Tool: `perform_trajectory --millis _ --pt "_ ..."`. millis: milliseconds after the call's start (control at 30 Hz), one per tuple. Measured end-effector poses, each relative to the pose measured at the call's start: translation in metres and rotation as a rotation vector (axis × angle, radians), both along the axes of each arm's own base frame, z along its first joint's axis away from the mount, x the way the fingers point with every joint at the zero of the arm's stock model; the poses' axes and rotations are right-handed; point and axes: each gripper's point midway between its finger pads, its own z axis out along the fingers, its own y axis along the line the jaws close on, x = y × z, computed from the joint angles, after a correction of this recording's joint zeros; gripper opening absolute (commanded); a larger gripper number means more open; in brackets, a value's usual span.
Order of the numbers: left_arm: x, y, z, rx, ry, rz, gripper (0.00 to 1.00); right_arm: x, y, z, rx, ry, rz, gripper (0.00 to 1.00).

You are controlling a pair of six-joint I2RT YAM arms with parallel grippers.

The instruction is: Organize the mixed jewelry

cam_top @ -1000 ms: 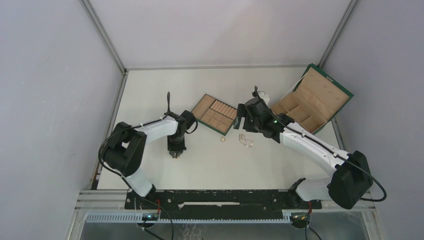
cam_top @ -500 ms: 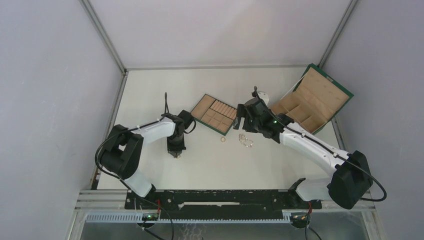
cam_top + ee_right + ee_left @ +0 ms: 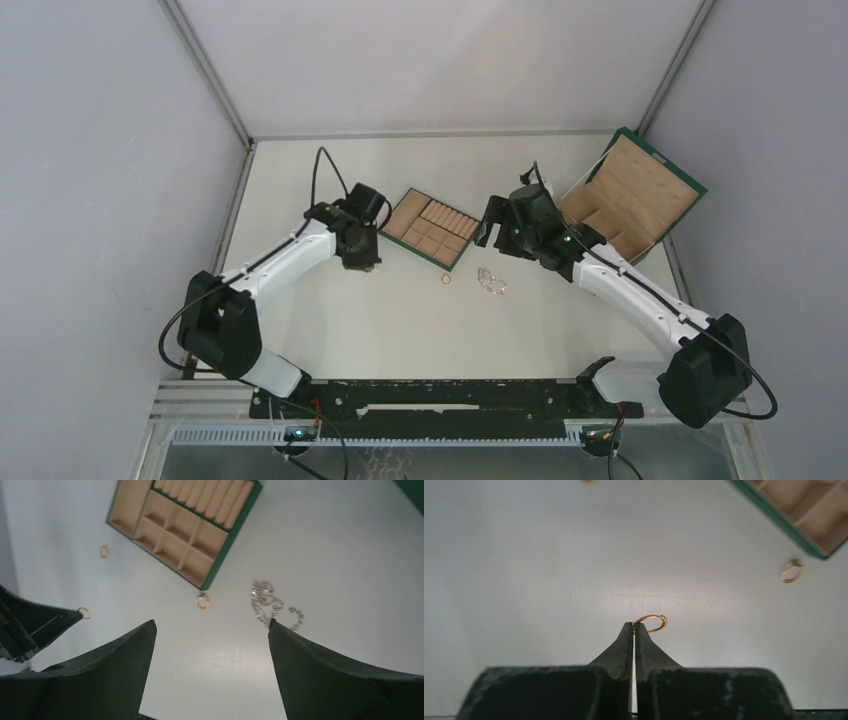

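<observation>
Left tool [image 3: 634,626] is pinched shut on the edge of a gold ring [image 3: 651,622], the hoop poking out just past the tips at centre frame of the left wrist view. So this is the carry step, one piece in hand. The ring looks clear of the table [image 3: 420,330], though the view makes that hard to swear to. The tray [image 3: 417,250] sits just right of that tool in the top view, and I'd judge it the destination. The next move calls for handing the ring to the open right tool, on its way to a compartment, probably the ribbed row along the tray's upper edge. Then a slow release, because a thin hoop held by its edge could flick away or roll. Right tool [image 3: 211,622] is spread wide and holds nothing, hanging right of centre in the top view. Below it the chain [image 3: 270,605] lies in a silvery tangle on the table, near the tray's lower corner. The second ring [image 3: 202,601] lies just beside that corner, and a third ring [image 3: 104,551] lies at upper left of the right wrist view, left of the tray. All three are yet to be sorted. The table is plain matte white, smooth enough for rings to skid. Pale grey walls [image 3: 100,200] close in on three sides, and the open box [image 3: 668,160] is parked at upper right.
</observation>
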Motion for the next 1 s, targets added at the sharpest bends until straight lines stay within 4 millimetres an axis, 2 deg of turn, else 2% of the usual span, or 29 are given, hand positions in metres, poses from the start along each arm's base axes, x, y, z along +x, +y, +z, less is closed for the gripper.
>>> perform_trajectory --millis 33,100,233,333,467,633,800,1000 --pt "0.01 -0.007 0.015 -0.03 -0.04 -0.011 0.0 0.001 0.004 0.005 0.034 -0.005 0.013 0.88" --pt "0.018 -0.016 0.029 -0.066 -0.073 -0.028 0.0 0.001 0.017 0.012 0.096 -0.011 0.058 0.85" --pt "0.029 -0.034 0.056 -0.135 -0.119 -0.063 0.0 -0.003 0.066 0.04 0.299 -0.051 0.216 0.71" --pt "0.033 -0.045 0.073 -0.177 -0.14 -0.083 0.0 -0.007 0.102 0.059 0.438 -0.074 0.331 0.65" --pt "0.033 -0.056 0.085 -0.228 -0.141 -0.105 0.0 -0.01 0.139 0.065 0.566 -0.063 0.436 0.64" --pt "0.025 -0.064 0.086 -0.273 -0.108 -0.129 0.0 -0.011 0.158 0.057 0.635 -0.021 0.481 0.6" --pt "0.018 -0.071 0.089 -0.316 -0.083 -0.149 0.0 -0.009 0.165 0.055 0.669 -0.009 0.49 0.54" --pt "0.013 -0.075 0.097 -0.352 -0.086 -0.167 0.0 -0.004 0.168 0.042 0.674 0.026 0.474 0.52"
